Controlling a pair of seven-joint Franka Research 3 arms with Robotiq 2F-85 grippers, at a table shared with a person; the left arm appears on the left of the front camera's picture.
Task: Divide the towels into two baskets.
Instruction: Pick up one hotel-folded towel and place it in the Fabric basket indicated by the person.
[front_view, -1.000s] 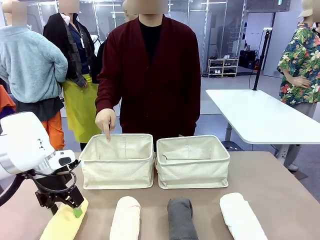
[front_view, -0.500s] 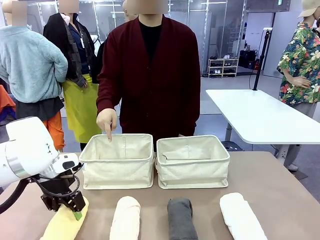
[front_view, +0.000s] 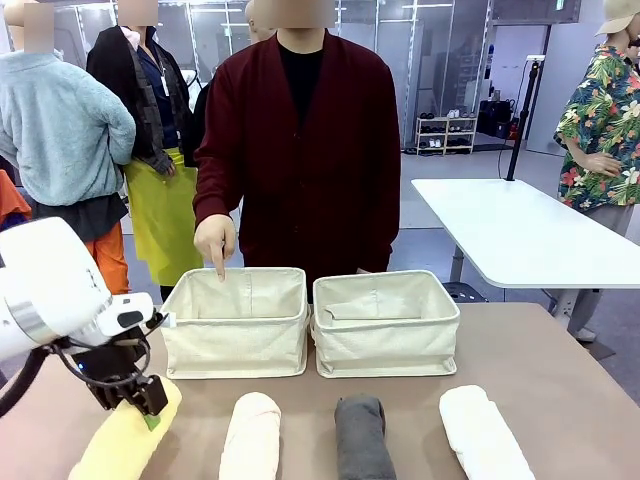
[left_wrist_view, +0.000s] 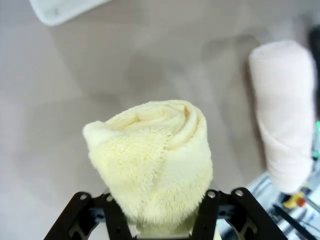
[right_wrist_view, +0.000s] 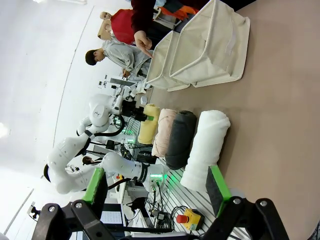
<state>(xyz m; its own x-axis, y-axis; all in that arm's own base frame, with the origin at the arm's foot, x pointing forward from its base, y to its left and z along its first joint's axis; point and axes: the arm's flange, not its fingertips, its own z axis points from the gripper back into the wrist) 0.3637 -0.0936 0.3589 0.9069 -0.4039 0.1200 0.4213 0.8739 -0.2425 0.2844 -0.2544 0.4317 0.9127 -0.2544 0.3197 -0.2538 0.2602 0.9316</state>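
Four rolled towels lie in a row along the table's near edge: pale yellow (front_view: 120, 445), cream (front_view: 250, 435), dark grey (front_view: 362, 437) and white (front_view: 483, 432). My left gripper (front_view: 140, 398) is shut on the far end of the yellow towel (left_wrist_view: 155, 160), its fingers (left_wrist_view: 207, 215) pressing into both sides of the roll. Two cream baskets (front_view: 236, 322) (front_view: 386, 322) stand side by side behind the row. The right wrist view shows my right gripper (right_wrist_view: 156, 187) open in the air, back from the white towel (right_wrist_view: 205, 145).
Across the table a person points a hand (front_view: 215, 245) down at the left basket's far rim. A white table (front_view: 520, 235) stands behind on the right, and other people stand in the background. Bare tabletop (front_view: 560, 360) lies right of the baskets.
My left gripper's jaws have closed on the yellow towel, and the roll's far end has risen slightly with it. The person's pointing hand and the other towels have stayed put.
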